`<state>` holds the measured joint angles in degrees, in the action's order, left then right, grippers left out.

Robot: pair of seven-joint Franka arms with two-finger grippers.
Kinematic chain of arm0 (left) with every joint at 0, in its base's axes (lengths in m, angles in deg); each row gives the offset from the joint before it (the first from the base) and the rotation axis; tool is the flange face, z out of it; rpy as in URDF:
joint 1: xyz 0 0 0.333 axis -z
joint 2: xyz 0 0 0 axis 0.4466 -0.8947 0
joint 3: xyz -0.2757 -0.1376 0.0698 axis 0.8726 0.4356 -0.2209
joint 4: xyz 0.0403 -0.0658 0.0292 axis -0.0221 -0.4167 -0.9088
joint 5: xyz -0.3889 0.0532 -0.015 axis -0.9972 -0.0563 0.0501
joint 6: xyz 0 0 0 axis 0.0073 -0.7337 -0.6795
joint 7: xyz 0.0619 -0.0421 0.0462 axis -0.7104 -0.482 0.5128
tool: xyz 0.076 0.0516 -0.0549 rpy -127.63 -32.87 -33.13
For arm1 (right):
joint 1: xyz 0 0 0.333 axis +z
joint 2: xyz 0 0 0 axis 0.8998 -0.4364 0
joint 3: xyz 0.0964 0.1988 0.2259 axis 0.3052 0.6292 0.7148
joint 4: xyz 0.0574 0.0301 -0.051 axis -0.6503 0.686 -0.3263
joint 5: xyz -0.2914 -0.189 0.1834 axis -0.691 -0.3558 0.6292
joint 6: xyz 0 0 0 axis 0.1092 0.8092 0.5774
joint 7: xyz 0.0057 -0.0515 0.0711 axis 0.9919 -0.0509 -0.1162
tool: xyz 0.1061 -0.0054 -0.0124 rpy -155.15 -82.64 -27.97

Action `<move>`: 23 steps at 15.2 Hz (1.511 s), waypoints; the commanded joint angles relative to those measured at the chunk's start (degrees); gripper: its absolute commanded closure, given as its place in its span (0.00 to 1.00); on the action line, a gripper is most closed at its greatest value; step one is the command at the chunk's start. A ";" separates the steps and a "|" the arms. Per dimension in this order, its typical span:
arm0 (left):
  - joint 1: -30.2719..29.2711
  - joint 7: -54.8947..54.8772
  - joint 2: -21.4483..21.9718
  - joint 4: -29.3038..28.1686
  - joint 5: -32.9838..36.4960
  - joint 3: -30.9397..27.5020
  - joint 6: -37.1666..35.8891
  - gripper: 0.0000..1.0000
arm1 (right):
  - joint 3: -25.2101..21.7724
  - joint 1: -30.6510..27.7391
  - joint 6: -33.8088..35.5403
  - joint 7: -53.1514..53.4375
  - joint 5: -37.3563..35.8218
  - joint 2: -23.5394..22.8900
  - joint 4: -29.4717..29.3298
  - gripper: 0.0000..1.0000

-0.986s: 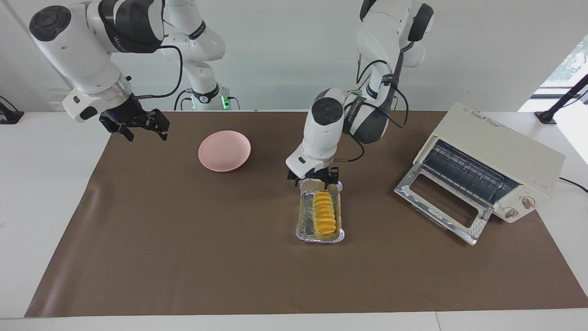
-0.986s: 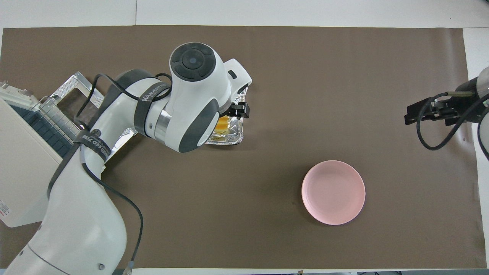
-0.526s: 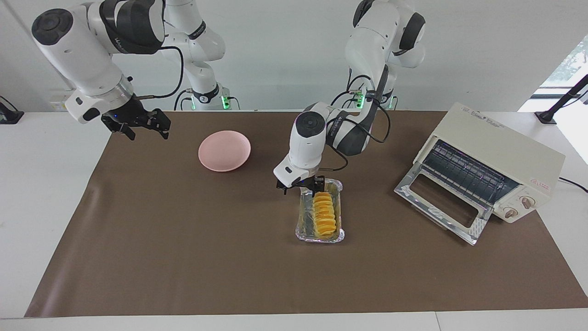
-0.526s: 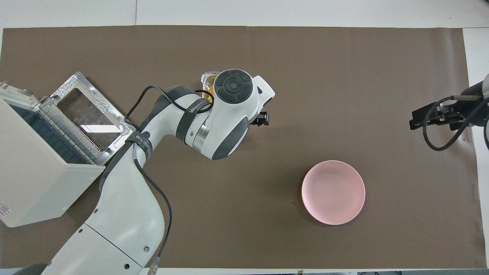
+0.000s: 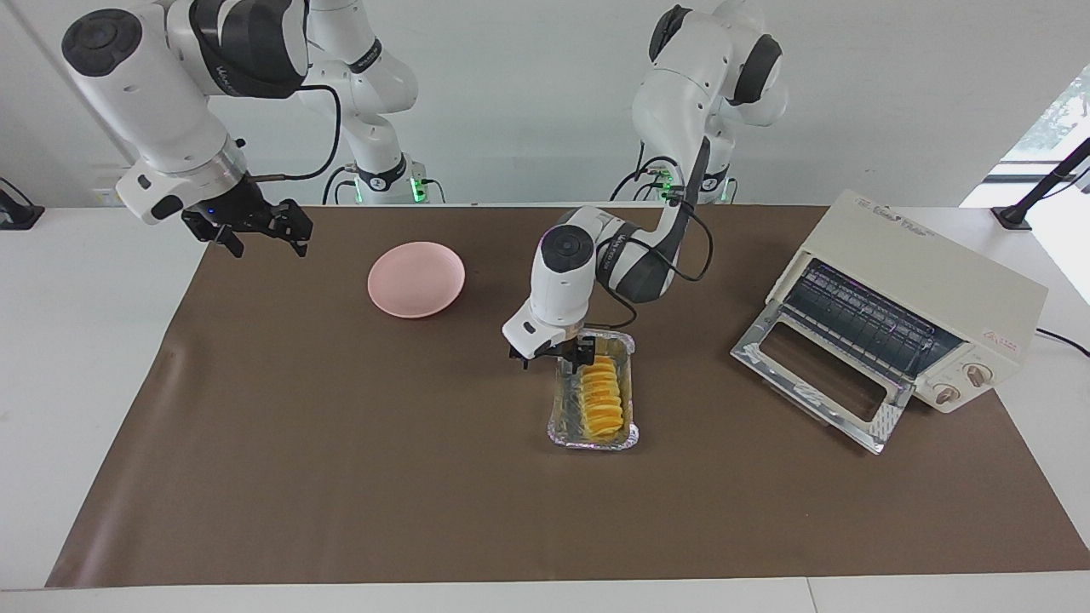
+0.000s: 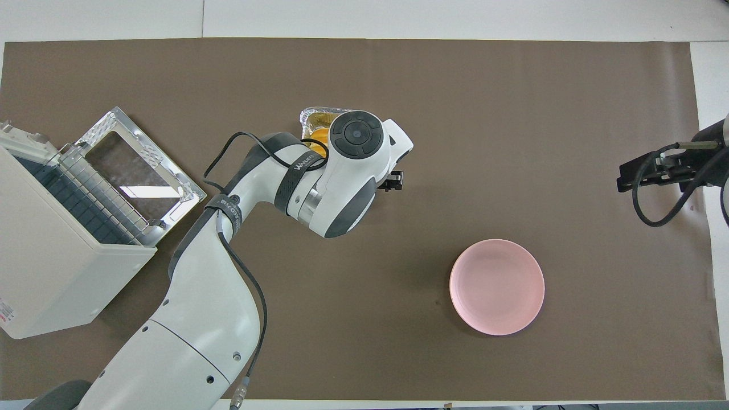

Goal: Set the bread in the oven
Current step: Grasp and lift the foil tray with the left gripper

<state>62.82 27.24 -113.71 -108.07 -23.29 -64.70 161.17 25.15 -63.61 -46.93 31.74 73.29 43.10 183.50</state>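
The golden-yellow ridged bread lies in a crinkled silver foil tray mid-table. Only a sliver of the bread shows past the left arm in the overhead view. My left gripper is open and low at the tray's end nearer the robots. One finger is by the bread's end and the other is outside the tray. The cream-white oven stands at the left arm's end with its glass door dropped open. My right gripper is open, empty and waits in the air.
A round pink plate sits nearer the robots than the tray, toward the right arm's end; it also shows in the overhead view. The oven and its open door fill the left arm's end of the brown mat.
My left gripper has shifted from over the tray's near end toward the right arm's end and come lower. The right gripper has hardly moved. The bread and tray have not moved.
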 commanded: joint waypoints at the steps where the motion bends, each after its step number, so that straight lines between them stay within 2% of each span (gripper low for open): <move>1: 0.63 1.81 -0.79 1.51 0.67 -0.59 -0.50 0.70 | 0.29 -0.07 -0.32 0.60 -0.94 0.48 -0.14 0.00; 2: 0.45 1.81 -0.79 1.60 0.67 -0.68 -1.11 1.00 | 0.29 -0.07 -0.40 0.87 -0.94 0.48 -0.14 0.00; 8: 0.01 1.81 -0.53 2.30 0.76 -2.00 -3.04 1.00 | 0.29 -0.07 -0.32 1.05 -0.94 0.57 -0.06 0.00; 12: -0.16 4.08 -0.26 10.45 0.23 -6.29 -14.10 1.00 | 0.38 -0.07 0.56 0.61 -1.02 1.19 0.38 0.00; 16: -0.34 13.22 1.31 11.35 -1.87 -13.05 -17.36 1.00 | 0.38 -0.07 0.56 0.61 -1.02 1.28 0.47 0.00; 19: -1.30 13.77 4.65 11.00 -8.19 -21.84 -20.78 1.00 | 0.38 -0.07 0.56 0.61 -1.02 1.28 0.47 0.00; 23: -1.49 14.81 6.24 8.91 -8.82 -27.65 -24.93 1.00 | 0.38 -0.07 0.56 0.61 -1.02 1.19 0.47 0.00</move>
<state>60.48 39.83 -108.81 -96.64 -31.20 -90.31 137.78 25.15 -63.61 -46.85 31.88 73.29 43.25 183.28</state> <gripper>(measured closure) 0.982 0.000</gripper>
